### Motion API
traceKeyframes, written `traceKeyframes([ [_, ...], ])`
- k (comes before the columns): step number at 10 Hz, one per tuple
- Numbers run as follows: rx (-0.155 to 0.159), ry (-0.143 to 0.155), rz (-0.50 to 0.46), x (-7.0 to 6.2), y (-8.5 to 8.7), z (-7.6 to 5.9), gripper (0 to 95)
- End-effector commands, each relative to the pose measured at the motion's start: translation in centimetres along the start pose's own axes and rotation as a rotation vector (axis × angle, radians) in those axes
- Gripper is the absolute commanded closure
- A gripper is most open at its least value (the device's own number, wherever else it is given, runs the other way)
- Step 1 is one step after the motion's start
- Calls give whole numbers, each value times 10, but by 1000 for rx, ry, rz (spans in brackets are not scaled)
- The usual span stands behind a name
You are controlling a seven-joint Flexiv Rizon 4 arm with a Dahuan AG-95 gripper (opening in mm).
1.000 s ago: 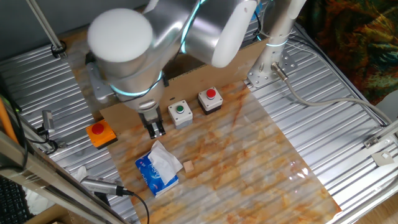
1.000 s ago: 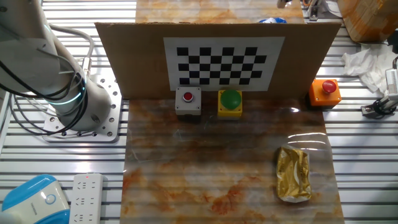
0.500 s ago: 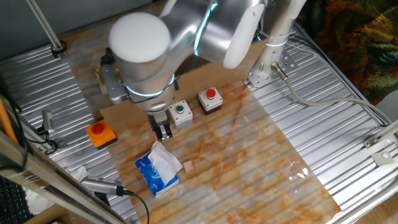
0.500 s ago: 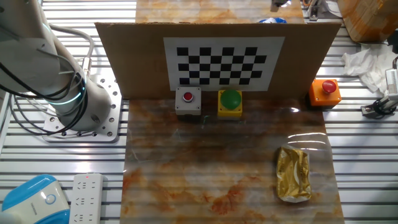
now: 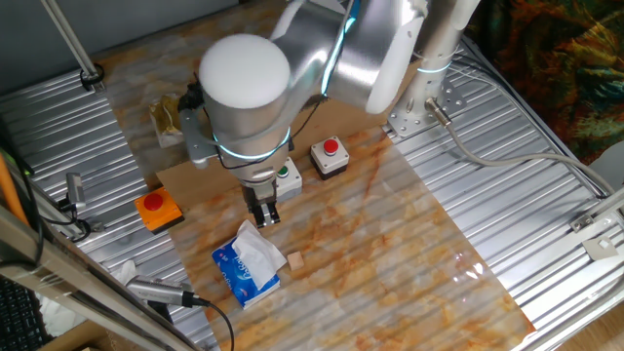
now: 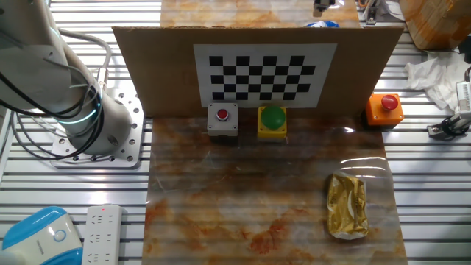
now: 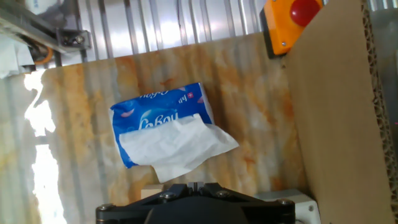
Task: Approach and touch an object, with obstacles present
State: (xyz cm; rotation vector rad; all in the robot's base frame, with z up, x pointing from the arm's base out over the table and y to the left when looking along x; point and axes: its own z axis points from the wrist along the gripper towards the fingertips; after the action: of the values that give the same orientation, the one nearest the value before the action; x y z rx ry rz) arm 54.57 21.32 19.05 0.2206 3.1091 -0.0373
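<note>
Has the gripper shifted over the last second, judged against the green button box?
Yes. In the one fixed view the gripper has moved rightward along the cardboard wall, from left of the green button box to just below it, above the tissue pack.

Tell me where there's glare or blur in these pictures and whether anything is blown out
One fixed view: the big white arm joint near the lens is soft and bright. The other fixed view: sharp, with a white glare streak on the glossy marbled table mat above the crumpled gold foil packet. Hand view: blown-out patch at the left edge, while the blue tissue pack and the brown cardboard wall stay readable.
</note>
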Motion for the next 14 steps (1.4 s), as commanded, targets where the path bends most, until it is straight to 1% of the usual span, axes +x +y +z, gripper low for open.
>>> traceKeyframes([
  [1,-22,2,6,1,2,0,950],
  [3,-34,11,17,2,1,0,950],
  [5,-39,23,27,2,1,0,950],
  [7,-46,29,33,2,1,0,950],
  [8,-63,50,38,2,1,0,950],
  [9,-66,66,38,2,1,0,950],
  [10,-75,74,40,2,1,0,950],
  [11,-82,90,43,2,1,0,950],
  [13,-86,110,46,2,1,0,950],
  [14,-95,122,47,2,1,0,950],
])
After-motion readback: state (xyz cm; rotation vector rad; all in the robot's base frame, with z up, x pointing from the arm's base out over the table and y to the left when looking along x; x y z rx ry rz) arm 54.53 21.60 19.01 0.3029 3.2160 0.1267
